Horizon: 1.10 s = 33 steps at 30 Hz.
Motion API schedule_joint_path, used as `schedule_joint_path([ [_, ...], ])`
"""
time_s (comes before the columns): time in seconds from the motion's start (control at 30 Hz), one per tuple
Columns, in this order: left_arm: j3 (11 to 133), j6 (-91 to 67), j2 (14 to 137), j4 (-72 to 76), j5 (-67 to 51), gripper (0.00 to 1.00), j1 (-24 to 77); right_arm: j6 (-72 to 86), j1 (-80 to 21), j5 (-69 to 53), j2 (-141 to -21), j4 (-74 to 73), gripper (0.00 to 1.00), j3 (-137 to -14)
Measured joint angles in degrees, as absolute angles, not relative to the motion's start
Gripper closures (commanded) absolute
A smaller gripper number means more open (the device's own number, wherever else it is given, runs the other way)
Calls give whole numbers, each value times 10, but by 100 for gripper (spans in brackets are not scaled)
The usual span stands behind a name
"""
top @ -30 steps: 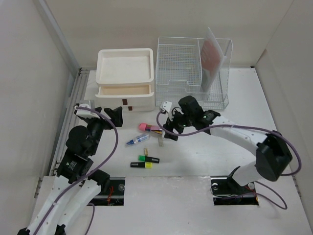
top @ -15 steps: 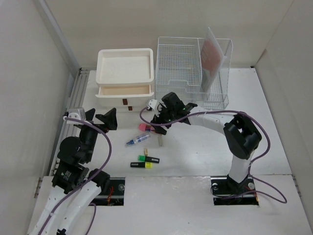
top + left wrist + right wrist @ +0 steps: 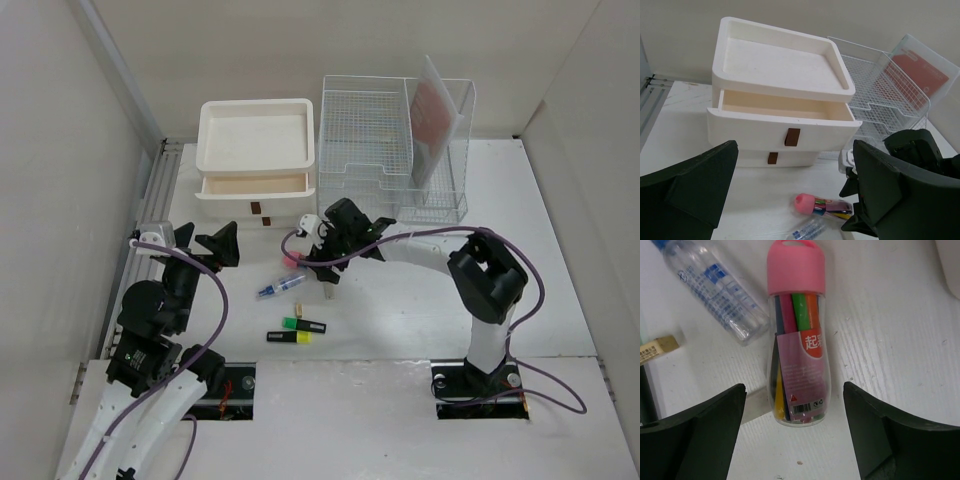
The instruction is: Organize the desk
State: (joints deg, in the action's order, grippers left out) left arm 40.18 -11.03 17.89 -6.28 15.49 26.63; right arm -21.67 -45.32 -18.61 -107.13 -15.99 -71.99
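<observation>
The desk [image 3: 420,310] is a wide white tabletop. On it lies a clear marker tube with a pink cap [image 3: 799,340], also seen as the marker tube [image 3: 822,206] and the marker tube [image 3: 296,261]. My right gripper [image 3: 795,435] is open, low over the tube's base. Its fingers stand on either side without touching. From above, the right gripper [image 3: 318,265] partly covers the tube. My left gripper [image 3: 795,200] is open and holds nothing. That left gripper [image 3: 205,245] hangs left of the tube, facing the white drawer box [image 3: 780,95], whose top drawer stands open.
A clear tube with blue print [image 3: 280,287] lies beside the markers. Highlighters [image 3: 298,330] lie nearer the arm bases. The drawer box [image 3: 255,170] stands at the back left, with a wire basket [image 3: 365,145] and a clear file holder [image 3: 440,120] to its right.
The right arm has swung left and come down over the marker tube. The left arm drew back to the left early on, then stayed still. Both grippers stayed open.
</observation>
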Motion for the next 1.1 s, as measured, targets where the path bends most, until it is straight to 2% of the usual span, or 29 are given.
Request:
schedule_joint_path([
  [0.27, 401, -110, 171, -64, 155, 1, 266, -223, -460, -167, -1074, -157, 30, -703],
  [0.37, 401, -110, 166, -64, 155, 1, 266, -223, -462, -163, -1076, -155, 42, -703],
  [0.4, 401, -110, 165, -64, 155, 1, 266, -223, -462, -162, -1078, -154, 49, -703],
  [0.5, 401, -110, 164, -65, 155, 1, 266, -222, -462, -163, -1081, -146, 57, -703],
  [0.53, 401, -110, 164, -65, 155, 1, 266, -222, -462, -163, -1081, -144, 66, -703],
  [0.67, 401, -110, 164, -65, 155, 1, 266, -222, -462, -164, -1082, -143, 84, -703],
  [0.87, 401, -110, 161, -65, 155, 1, 266, -222, -462, -163, -1064, -145, 87, -691],
  [1.1, 401, -110, 159, -65, 155, 1, 266, -223, -462, -160, -960, -160, 89, -678],
])
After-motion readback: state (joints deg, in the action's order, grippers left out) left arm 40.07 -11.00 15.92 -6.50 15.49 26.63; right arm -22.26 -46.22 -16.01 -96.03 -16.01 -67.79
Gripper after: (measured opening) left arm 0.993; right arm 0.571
